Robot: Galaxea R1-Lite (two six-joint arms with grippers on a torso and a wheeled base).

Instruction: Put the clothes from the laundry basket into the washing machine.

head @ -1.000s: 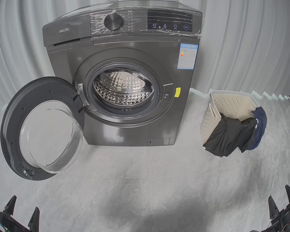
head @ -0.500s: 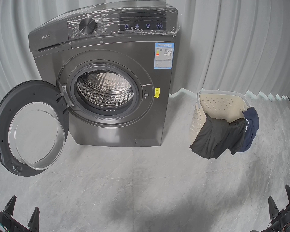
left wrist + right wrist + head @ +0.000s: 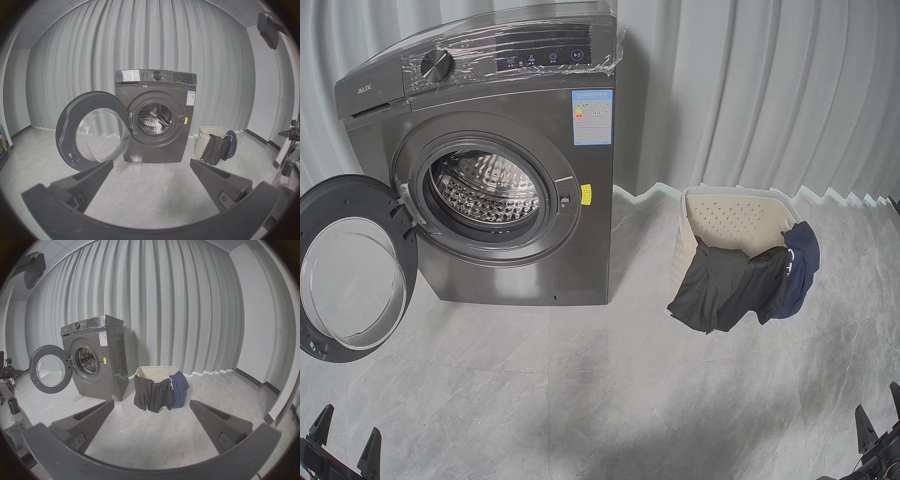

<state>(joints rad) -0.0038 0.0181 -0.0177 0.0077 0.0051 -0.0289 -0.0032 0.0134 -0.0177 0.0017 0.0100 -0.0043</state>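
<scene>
Head view has swung toward the laundry basket, centre right, clothes untouched; left gripper and right gripper spread wide, empty.

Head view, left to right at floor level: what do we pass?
Open door → washing machine → black clothes → navy garment, both draped over the laundry basket front rim.

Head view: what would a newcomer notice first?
The grey washing machine stands on the left. Its round door is swung wide open toward the robot's left, showing the shiny steel drum. On the floor to the machine's right stands a cream laundry basket, with dark clothes draped over its near rim.
</scene>
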